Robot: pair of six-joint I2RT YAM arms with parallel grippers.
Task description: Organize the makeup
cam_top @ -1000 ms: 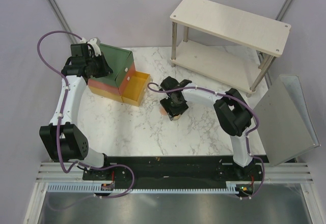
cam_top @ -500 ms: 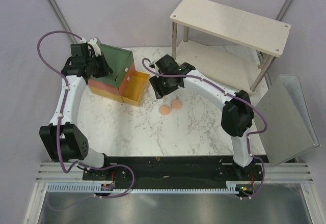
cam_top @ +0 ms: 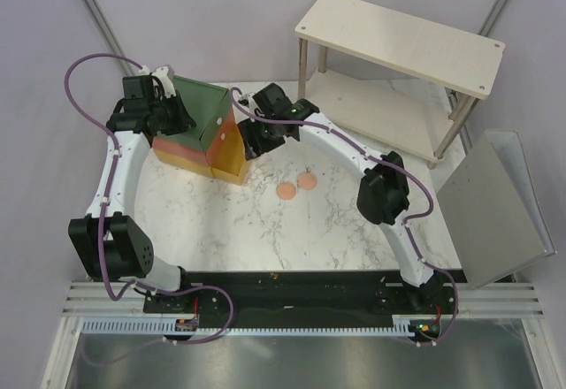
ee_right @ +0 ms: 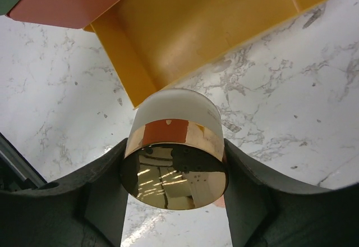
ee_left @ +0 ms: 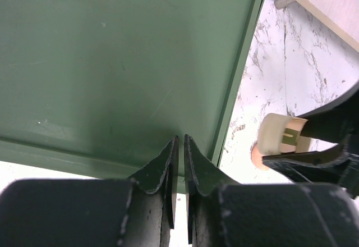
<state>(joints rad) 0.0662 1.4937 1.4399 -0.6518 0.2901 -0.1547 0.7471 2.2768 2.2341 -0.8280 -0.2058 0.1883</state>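
Right claw is seen from above at the yellow drawer; two pink discs are seen on the surface. At the left wrist, the left claw is shown clenched over the green box. At the right wrist, the round gold pot is shown grasped in its claw, above the drawer.

My left arm and right arm are white links with black joint housings. A purple cable loops off at ten o'clock; a green light glows at twelve. The left gripper has matte black wedge fingers.
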